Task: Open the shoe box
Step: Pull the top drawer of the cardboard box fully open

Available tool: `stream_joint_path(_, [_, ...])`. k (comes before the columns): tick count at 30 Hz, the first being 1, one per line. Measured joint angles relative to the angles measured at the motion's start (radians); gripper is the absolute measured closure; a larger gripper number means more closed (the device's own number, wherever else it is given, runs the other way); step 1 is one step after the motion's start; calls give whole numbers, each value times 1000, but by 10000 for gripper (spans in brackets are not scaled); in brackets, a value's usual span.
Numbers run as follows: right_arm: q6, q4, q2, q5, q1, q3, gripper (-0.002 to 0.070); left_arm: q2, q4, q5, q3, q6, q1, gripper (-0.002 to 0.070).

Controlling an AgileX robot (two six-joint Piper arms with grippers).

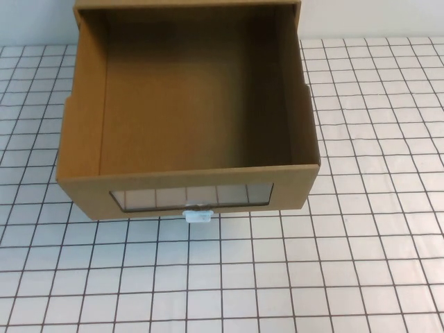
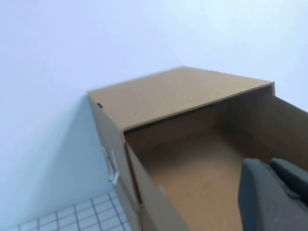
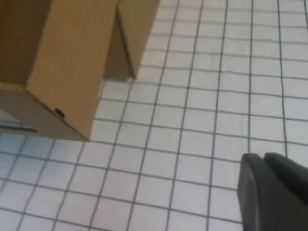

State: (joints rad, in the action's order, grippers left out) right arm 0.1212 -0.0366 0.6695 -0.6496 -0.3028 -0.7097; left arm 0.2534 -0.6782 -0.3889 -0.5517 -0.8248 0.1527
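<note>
A white counter (image 1: 361,263) ruled with a thin dark grid fills the high view, with a strip of pale wall (image 1: 374,17) along the top edge of the frame; the shoe box (image 1: 187,187) sits in the upper middle of that frame, its back reaching the top edge. It is plain brown cardboard of the sliding kind, and it is open; the drawer (image 1: 194,104) stands out of the outer sleeve (image 2: 178,94) toward the lower part of the frame, and its bare brown floor shows with nothing in it. The front wall of the drawer carries a long clear window (image 1: 192,196), through which the grid shows; just under the window, at the middle of the lower edge, a small white pull tab (image 1: 198,216) touches the counter.

Neither arm shows in the high view. The left gripper (image 2: 270,192), dark grey, hangs in front of the open drawer, touching nothing that can be seen; I cannot tell whether it is apart or together. The right gripper (image 3: 269,187) hangs above bare counter, well apart from the box's corner; it is closed together and holds nothing.
</note>
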Motion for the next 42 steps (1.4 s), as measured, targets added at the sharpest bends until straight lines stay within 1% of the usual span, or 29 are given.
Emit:
stream_joint_path(3, [-4,-52,-144,146,0,150,689,-181,-2,34,136,0,0,677])
stream_joint_path(5, [-6,-70,-237,225,0,243,689,-252,-5,52,204,9,0,677])
stream_joint_path(12, [-6,-165,-485,431,0,464,689,-267,-8,69,364,29,0,677])
stream_joint_path(17, [-6,-167,-537,545,0,557,689,-267,-11,170,490,31,0,677])
stream_joint_path(21, [-7,-167,-537,560,0,575,689,-266,-11,245,568,33,0,677])
stream_joint_path(38, [-7,-167,-537,555,0,575,689,-266,-11,204,577,33,0,677])
stream_joint_path(42, [-8,-107,-545,560,12,577,689,-266,-11,204,577,33,0,677])
